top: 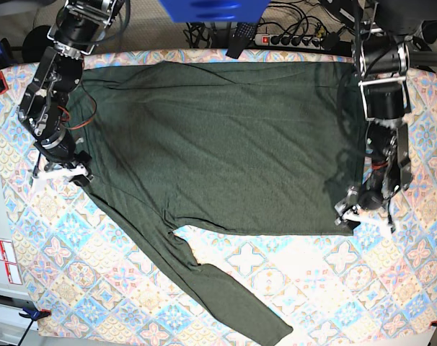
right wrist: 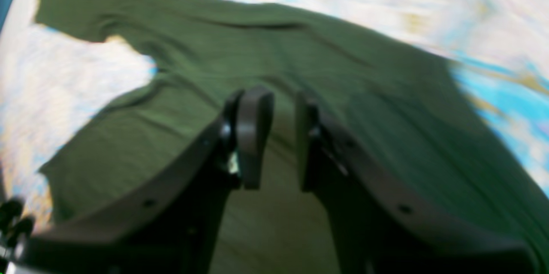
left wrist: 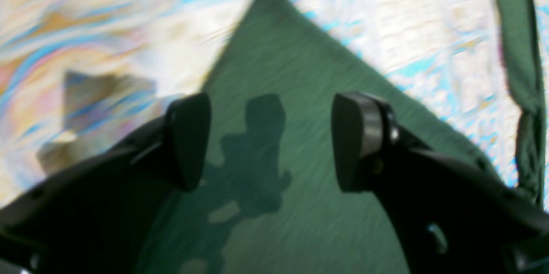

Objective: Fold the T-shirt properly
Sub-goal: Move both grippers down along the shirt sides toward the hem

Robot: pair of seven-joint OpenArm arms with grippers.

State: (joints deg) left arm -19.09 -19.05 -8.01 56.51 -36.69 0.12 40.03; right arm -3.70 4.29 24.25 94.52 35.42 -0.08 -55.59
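The T-shirt [top: 218, 144] lies spread flat on the patterned table, one long sleeve [top: 226, 295] trailing toward the front edge. At the shirt's right front corner my left gripper [top: 359, 215] hovers. In the left wrist view the left gripper [left wrist: 272, 141] is open wide above that pointed corner of the T-shirt [left wrist: 274, 64], nothing between its fingers. At the shirt's left edge stands my right gripper [top: 60, 171]. The blurred right wrist view shows the right gripper [right wrist: 281, 141] over the T-shirt [right wrist: 343, 94], jaws apart by a narrow gap with nothing seen between them.
A tiled-pattern cloth [top: 312, 288] covers the table. A blue object [top: 211, 9] sits beyond the back edge, and a power strip with cables [top: 290, 36] at the left edge, toward the front. A narrow green strip of fabric [left wrist: 519, 51] hangs at the right of the left wrist view.
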